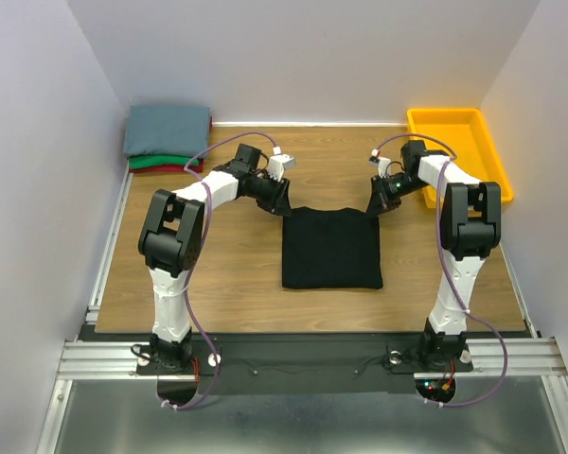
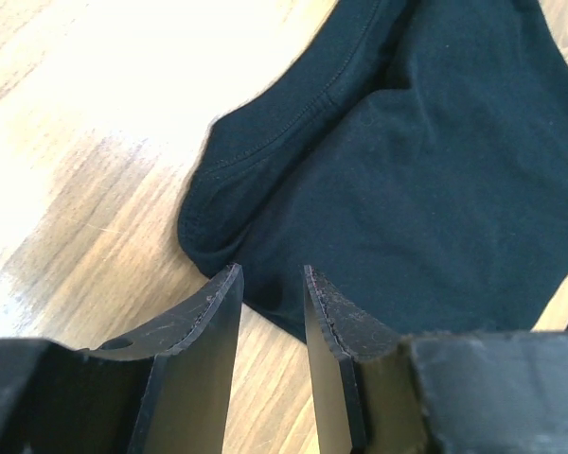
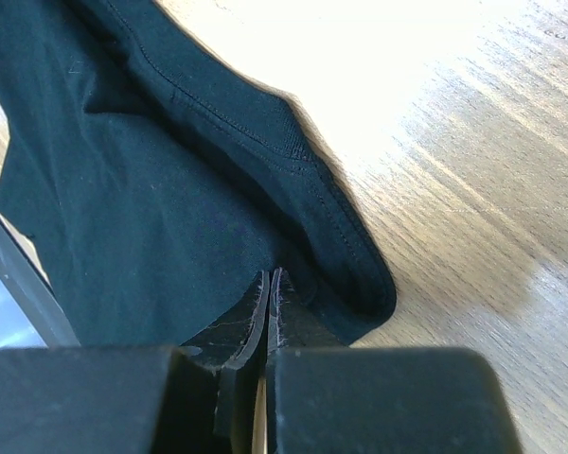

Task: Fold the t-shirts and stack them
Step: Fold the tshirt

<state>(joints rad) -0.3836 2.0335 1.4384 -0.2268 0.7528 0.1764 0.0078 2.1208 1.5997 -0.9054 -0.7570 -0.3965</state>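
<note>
The black t-shirt [image 1: 331, 251] lies flat on the wooden table [image 1: 218, 284], in the middle of the top picture. A gripper sits at each of its top corners.

The left gripper [image 2: 271, 272] is partly open. The shirt's edge shows in the gap between its two tips, but they do not pinch it yet. The right gripper [image 3: 270, 274] is closed tight, and it looks like it nips the hem at the other corner.

To do this step well, I think the left one should close on the cloth too. Then both should lift together, at the same height, so the fold comes out straight.

Farther back, the folded t-shirts [image 1: 168, 142] wait in the upper left and a yellow bin [image 1: 450, 142] in the upper right. Only the top picture shows those. Only the wrist pictures show the tips and the stitching up close.
</note>
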